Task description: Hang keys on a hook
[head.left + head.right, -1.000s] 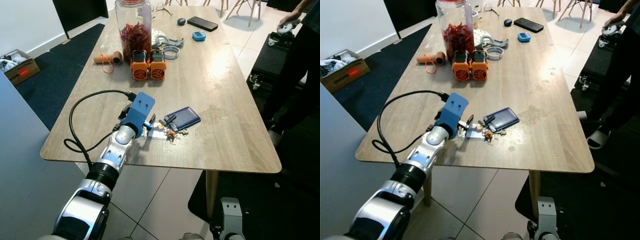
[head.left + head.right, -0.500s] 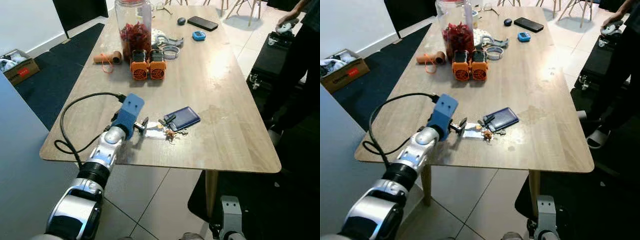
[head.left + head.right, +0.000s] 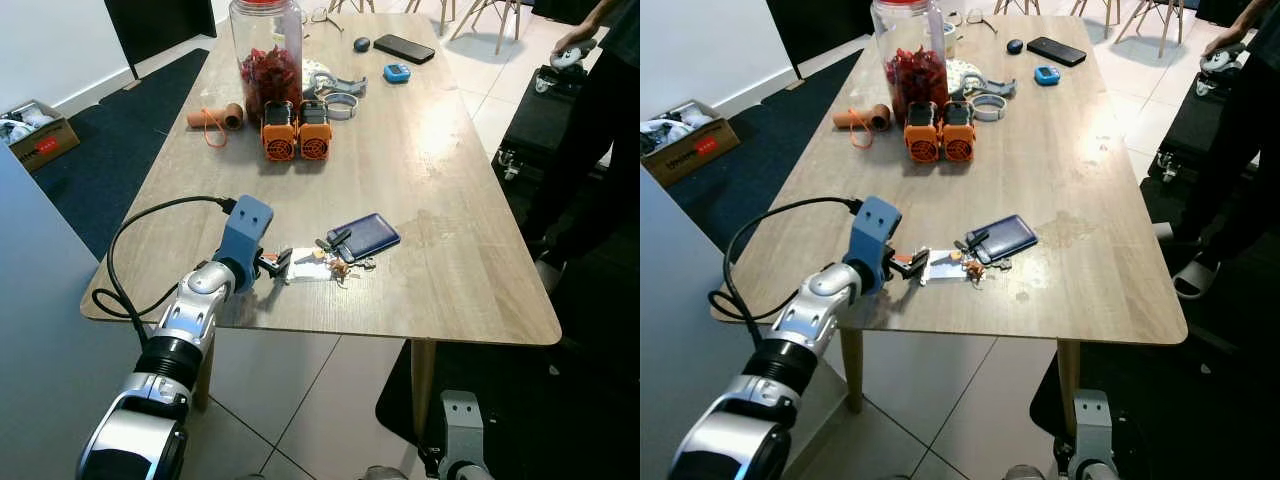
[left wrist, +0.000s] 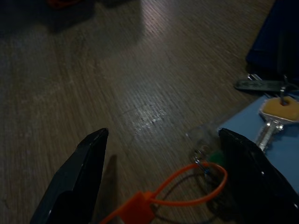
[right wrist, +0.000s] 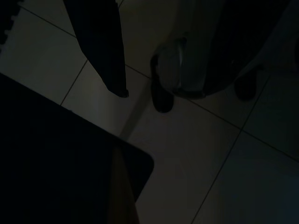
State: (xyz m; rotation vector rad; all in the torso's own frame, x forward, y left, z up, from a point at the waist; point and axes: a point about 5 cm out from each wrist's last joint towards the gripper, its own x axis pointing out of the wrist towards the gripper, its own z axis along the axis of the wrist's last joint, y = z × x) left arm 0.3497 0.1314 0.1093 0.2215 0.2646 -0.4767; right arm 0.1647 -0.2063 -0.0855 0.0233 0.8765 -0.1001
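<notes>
L pincer [image 3: 275, 262] sits low over the near edge of the counter [image 3: 450, 190], arm reaching in from the robot's own left, black fingers [image 4: 84, 172] spread wide & gripping nothing. It's aimed straight at the keys [image 3: 335, 264], which lie flat just ahead of the tips on a pale card [image 3: 305, 268], w/ a dark blue wallet [image 3: 365, 235] touching the bunch on its far side. Low, level approach makes sense: keys are flat on the wood, so the fingers probably need to straddle the ring or tag rather than come down from above. Judging by that, pick-up isn't done yet; no hook can be made out in these frames.

L wrist cam adds detail the head cams can't give: an orange loop w/ tag [image 4: 187, 193] lies between the open fingers, nearest the cam, tied to a small ring; past it a silver key w/ a tan head [image 4: 279, 109] on the pale card. Head views are too small to sort those out.

R pincer [image 5: 140, 60]: arm hangs idle, wrist cam very dark, showing floor tiles & a table foot; can't tell its state.

Farther up the counter: two orange fan-like units [image 3: 297, 131], a big jar [image 3: 266, 55] of red stuff, a phone [image 3: 404, 47]. Person [image 3: 600, 110] stands beside the right edge.
</notes>
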